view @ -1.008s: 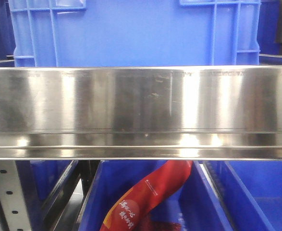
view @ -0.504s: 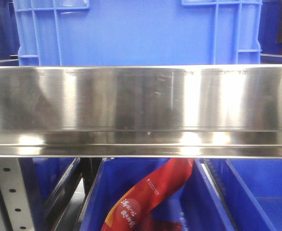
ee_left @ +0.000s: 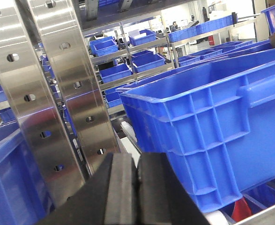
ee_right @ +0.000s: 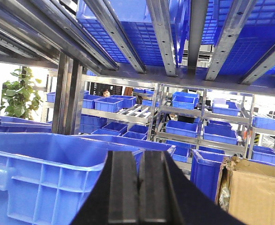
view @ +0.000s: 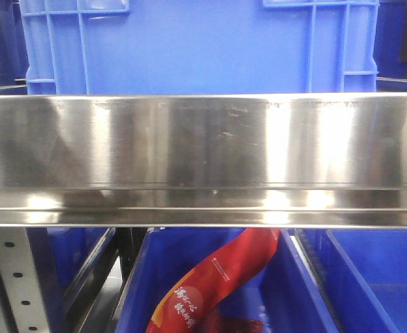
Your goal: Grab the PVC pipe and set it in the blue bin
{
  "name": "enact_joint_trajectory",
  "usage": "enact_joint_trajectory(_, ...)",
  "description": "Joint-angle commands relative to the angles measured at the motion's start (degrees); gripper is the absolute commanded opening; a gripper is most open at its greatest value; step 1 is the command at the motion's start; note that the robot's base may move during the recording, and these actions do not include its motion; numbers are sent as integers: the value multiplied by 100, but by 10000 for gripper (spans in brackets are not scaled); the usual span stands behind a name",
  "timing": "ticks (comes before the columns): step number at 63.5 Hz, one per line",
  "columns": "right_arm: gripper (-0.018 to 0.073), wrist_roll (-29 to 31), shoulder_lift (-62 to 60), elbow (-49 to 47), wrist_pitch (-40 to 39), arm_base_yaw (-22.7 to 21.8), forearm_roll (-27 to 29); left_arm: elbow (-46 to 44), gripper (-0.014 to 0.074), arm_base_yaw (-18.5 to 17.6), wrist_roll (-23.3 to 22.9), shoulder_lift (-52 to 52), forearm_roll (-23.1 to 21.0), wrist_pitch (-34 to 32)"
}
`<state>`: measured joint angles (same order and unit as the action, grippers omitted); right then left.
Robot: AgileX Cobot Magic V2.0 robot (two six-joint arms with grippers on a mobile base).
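Nothing of the task shows as done. Where the PVC pipe lies cannot be told from the three views, and neither can its position relative to either hand.

The left hand (ee_left: 137, 190) is clenched, its two dark fingers pressed together with nothing between them. It points along a perforated steel upright (ee_left: 67, 93) on the left and a large blue crate (ee_left: 207, 131) just to its right, with rows of blue bins on far shelving beyond. The right hand (ee_right: 138, 190) is also clenched and empty, raised over a blue bin (ee_right: 48, 164) at near left, with a cardboard box (ee_right: 256, 192) at near right and steel shelf rails overhead.

The front view is filled by a steel shelf edge (view: 203, 159), a blue crate above it and open blue bins below; a red printed bag (view: 217, 281) lies in the middle lower one.

As I judge it, the whole job remains: opening a hand, grasping the pipe, and carrying it to a blue bin. Which bin is meant cannot be told, as many are in sight.
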<state>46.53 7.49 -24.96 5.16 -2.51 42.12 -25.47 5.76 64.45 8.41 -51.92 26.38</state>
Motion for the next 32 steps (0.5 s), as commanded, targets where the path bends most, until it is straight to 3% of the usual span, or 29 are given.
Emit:
enact_joint_trajectory(1,-162,-10,-23,10,-137,-40,1,20,-111,17,-61,-34,-67,-37)
enact_joint_trajectory(32,-162,-10,-23,10,-137,-40,1,20,-111,17,-61,-34,-67,-37)
